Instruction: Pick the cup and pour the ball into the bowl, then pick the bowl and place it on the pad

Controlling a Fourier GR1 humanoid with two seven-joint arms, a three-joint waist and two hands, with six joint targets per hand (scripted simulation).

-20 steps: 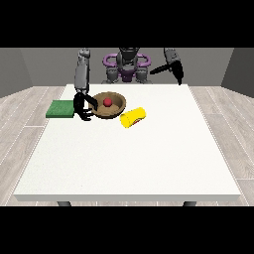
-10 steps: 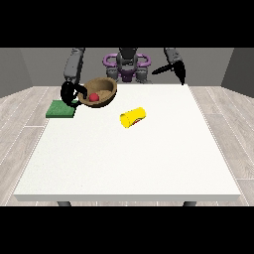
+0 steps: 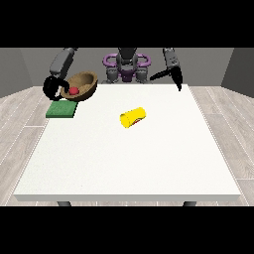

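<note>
My arms are grey, rounded segments ending in black hands — the hand at the view's left (image 3: 51, 88) and the hand at the view's right (image 3: 174, 77) are both all black. My torso (image 3: 127, 69) is dark grey with purple rings at the shoulders — a grey head sits above.

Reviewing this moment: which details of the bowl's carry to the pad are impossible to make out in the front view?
- How the hand at the view's left grips the bowl: the fingers are too small and dark to read.
- Whether the bowl's base touches the green pad: the bowl's own body hides its underside.
- Finger pose of the hand at the view's right: too small.
- Inside of the tipped yellow cup: its mouth is too small to see into.
</note>
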